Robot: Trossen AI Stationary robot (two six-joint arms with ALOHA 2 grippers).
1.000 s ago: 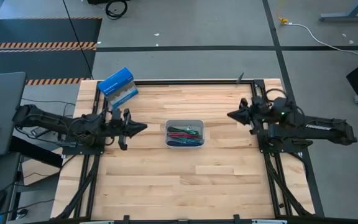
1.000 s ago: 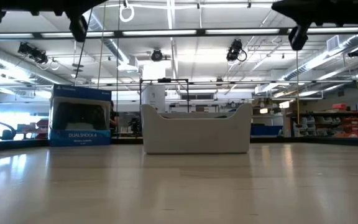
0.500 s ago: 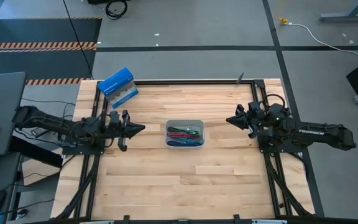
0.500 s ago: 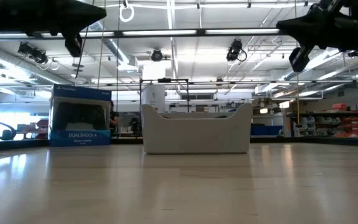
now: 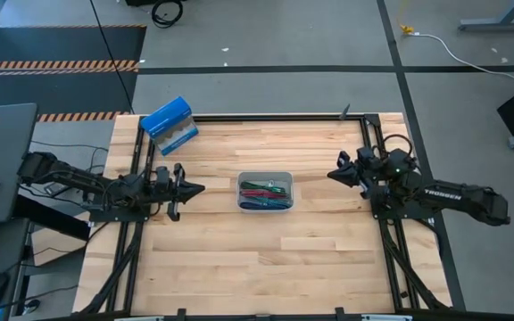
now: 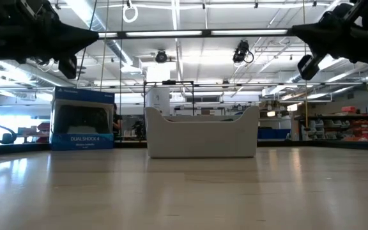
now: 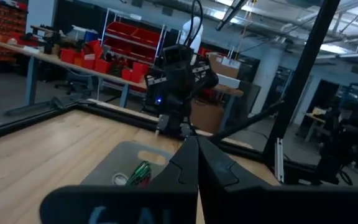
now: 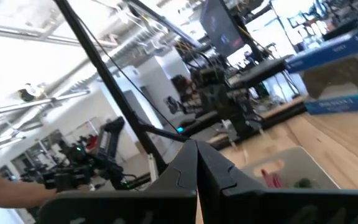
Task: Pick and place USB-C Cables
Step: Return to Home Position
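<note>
At the middle of the worktop [image 5: 239,259], the clear grey tray [image 5: 265,175] holds the coiled USB-C cables [image 5: 264,193], green and maroon among them; none shows loose on the wood. The left tool [image 5: 196,188] hangs near the tray on one side and the right tool [image 5: 334,173] near it on the other, each clenched on nothing. To go home cleanly, each arm should draw back along its own side, raised above the tray's rim, with the left minding the blue DualShock 4 box [image 5: 169,125] at its far corner.

Blue box [image 5: 169,125] at table [image 5: 239,259] corner; grey tray [image 5: 265,174] mid-table.
</note>
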